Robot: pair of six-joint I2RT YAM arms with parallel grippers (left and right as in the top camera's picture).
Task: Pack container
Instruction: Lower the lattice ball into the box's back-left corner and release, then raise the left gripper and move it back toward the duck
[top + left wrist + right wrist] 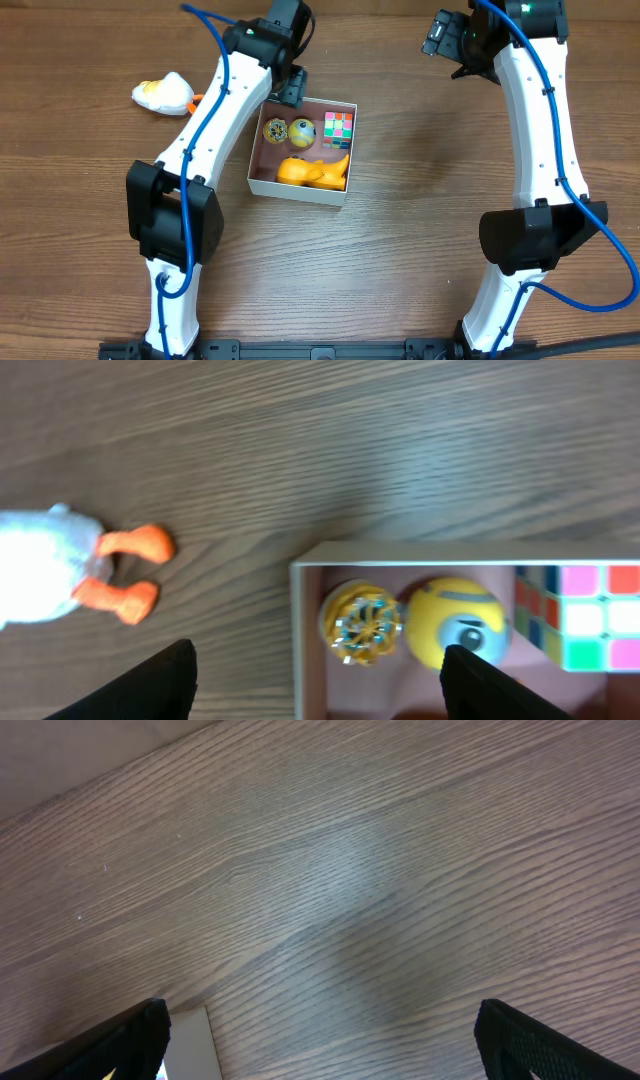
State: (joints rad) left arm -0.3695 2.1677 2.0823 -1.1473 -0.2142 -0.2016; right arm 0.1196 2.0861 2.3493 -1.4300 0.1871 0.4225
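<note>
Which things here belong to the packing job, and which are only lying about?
Job: container; inside it, puzzle cube, orange toy, patterned ball, one-eyed yellow ball; white plush bird outside, probably next.
Lying about: just the wooden table.

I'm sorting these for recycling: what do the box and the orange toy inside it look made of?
The container looks like cardboard: matte white walls with thin, flat edges. The orange toy is probably plastic or rubber: smooth, moulded and slightly glossy.
</note>
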